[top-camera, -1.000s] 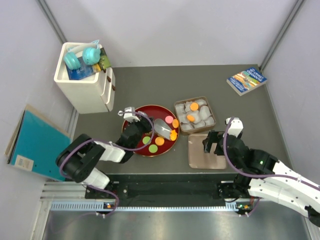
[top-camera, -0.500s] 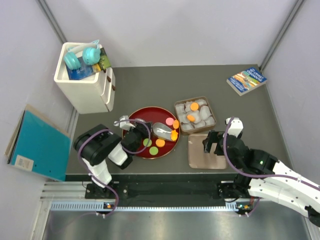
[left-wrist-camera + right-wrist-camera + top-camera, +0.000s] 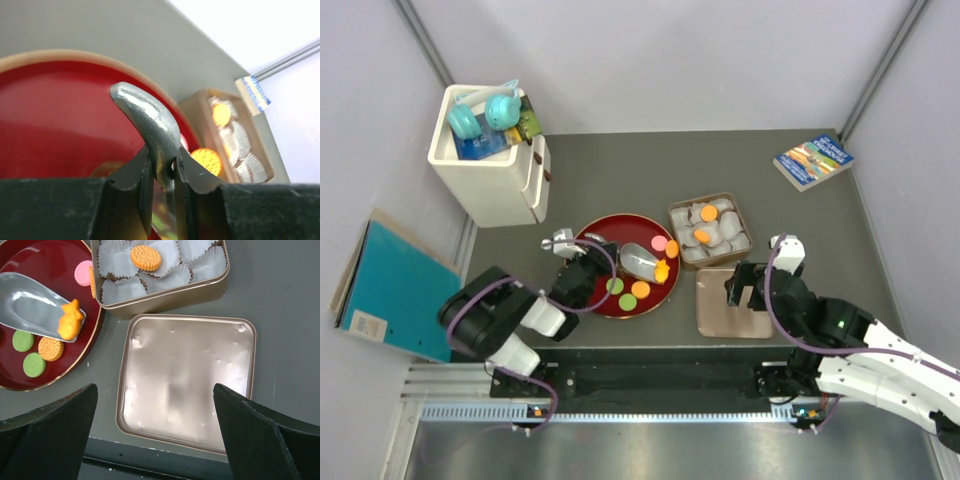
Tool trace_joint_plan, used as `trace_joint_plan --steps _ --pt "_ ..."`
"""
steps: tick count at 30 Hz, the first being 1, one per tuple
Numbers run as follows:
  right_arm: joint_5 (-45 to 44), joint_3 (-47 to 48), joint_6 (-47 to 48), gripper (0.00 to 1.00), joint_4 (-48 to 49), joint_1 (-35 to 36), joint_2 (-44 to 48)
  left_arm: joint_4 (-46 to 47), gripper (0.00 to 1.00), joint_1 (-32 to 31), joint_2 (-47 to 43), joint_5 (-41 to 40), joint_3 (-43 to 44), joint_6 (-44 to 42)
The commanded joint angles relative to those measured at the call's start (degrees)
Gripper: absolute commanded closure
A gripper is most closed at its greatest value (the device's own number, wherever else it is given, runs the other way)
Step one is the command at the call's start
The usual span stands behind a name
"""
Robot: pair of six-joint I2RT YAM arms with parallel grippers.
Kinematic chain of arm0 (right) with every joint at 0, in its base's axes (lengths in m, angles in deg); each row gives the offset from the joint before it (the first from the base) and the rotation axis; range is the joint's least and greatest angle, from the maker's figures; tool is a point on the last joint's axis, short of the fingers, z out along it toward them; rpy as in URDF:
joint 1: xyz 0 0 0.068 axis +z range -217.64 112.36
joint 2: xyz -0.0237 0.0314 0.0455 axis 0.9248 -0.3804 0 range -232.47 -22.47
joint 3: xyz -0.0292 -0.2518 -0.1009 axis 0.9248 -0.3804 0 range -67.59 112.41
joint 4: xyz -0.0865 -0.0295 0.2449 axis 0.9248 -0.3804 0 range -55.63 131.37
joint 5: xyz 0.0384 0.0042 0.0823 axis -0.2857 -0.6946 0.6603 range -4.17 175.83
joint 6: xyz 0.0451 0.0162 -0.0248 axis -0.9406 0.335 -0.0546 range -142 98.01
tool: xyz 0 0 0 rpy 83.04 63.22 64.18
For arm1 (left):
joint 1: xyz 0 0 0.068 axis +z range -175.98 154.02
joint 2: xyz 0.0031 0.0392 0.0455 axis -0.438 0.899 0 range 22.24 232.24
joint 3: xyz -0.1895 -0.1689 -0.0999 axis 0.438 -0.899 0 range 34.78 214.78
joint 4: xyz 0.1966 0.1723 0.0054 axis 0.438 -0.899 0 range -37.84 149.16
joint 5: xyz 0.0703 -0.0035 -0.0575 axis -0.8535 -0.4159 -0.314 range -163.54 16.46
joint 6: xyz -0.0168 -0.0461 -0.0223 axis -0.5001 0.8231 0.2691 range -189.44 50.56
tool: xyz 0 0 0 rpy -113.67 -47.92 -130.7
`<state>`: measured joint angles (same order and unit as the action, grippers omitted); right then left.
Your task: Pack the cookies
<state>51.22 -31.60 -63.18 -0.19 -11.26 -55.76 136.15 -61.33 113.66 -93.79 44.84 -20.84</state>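
Scoop [image 3: 30, 305] bowl hidden behind handle [image 3: 150, 120] in left wrist view; left gripper [image 3: 162, 175] clamps handle. Right gripper [image 3: 155, 387] spread wide over lid [image 3: 185, 340]. Cookies [image 3: 38, 348] on plate [image 3: 50, 252], two in box [image 3: 165, 292], two seemingly on scoop. Left wrist shifted left since earlier.

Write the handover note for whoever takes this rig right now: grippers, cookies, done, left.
Left gripper: shut on the scoop handle. The scoop is over the red plate, with a star-shaped cookie and a rounded one at its lip.
Right gripper: open, empty, above the tin lid.
Done: two orange cookies sit in paper cups in the tin.
Left: star-shaped cookie and the rounded one by it, pink cookie, green cookies and other orange ones on the plate. The lid is off.
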Motion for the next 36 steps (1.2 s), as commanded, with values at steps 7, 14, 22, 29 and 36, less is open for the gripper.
trace_joint_plan --steps 7,14,22,29,36 --pt "-0.02 -0.22 -0.21 0.02 2.89 -0.04 -0.36 -19.76 1.0 0.55 -22.77 0.04 8.74 -16.17" --pt "-0.11 0.22 -0.21 0.02 2.45 -0.04 -0.28 -25.48 1.0 0.64 -22.52 3.37 16.03 -14.24" --pt "-1.42 2.51 -0.47 0.02 -0.09 -0.04 1.92 -21.72 1.0 0.64 -9.69 9.08 27.98 -9.14" --pt "-2.92 5.67 0.23 0.02 -1.94 -0.04 3.24 -19.51 1.0 0.46 3.92 12.86 38.96 -5.18" --pt "-5.02 6.81 1.64 0.01 -3.17 -0.04 3.85 -21.17 1.0 -0.42 12.46 14.36 48.46 -5.09"
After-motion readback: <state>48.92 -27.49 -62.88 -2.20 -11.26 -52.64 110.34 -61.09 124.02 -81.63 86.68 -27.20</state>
